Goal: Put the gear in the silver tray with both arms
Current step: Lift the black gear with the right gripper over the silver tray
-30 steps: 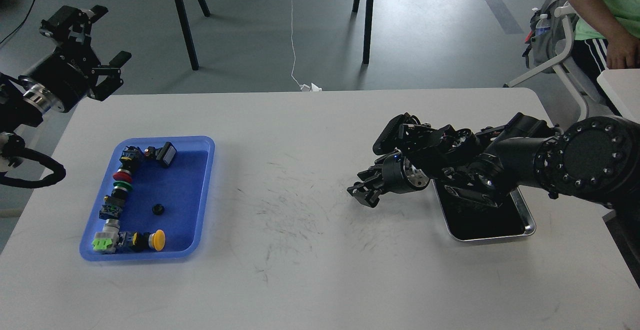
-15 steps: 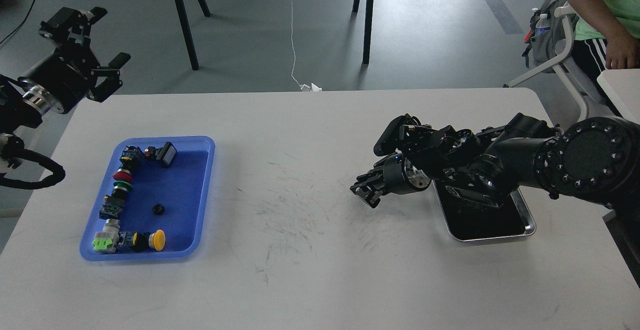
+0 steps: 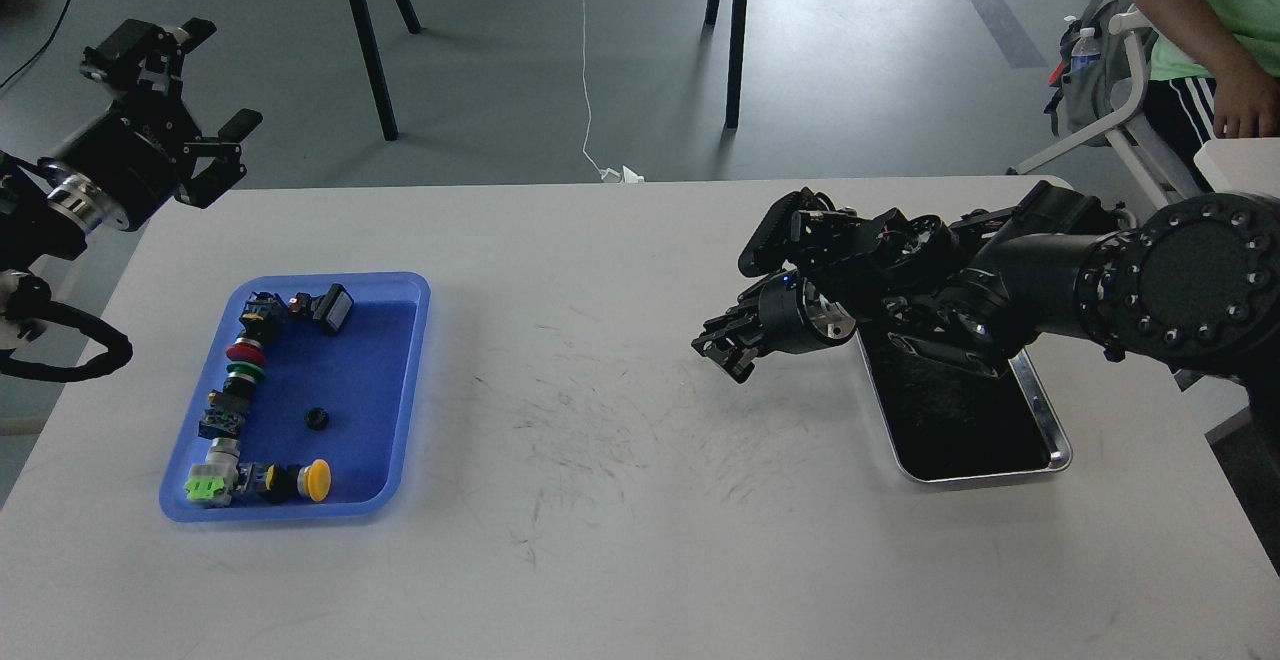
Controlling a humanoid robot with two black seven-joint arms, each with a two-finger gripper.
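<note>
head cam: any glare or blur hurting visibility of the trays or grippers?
Head view: sharp overall; silver tray rim glints, its black floor reads flat; right gripper dark on white table, jaws easy to make out; left gripper crisp against the floor, jaws open; blue tray evenly lit.

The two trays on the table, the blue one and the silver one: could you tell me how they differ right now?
The blue tray is plastic and lies on the left side of the table; the silver tray is shiny metal with a black inside and lies on the right. The blue tray holds a row of small parts; the visible part of the silver tray looks empty. The right arm partly covers the silver tray; nothing covers the blue one. Both are rectangular with raised rims.
</note>
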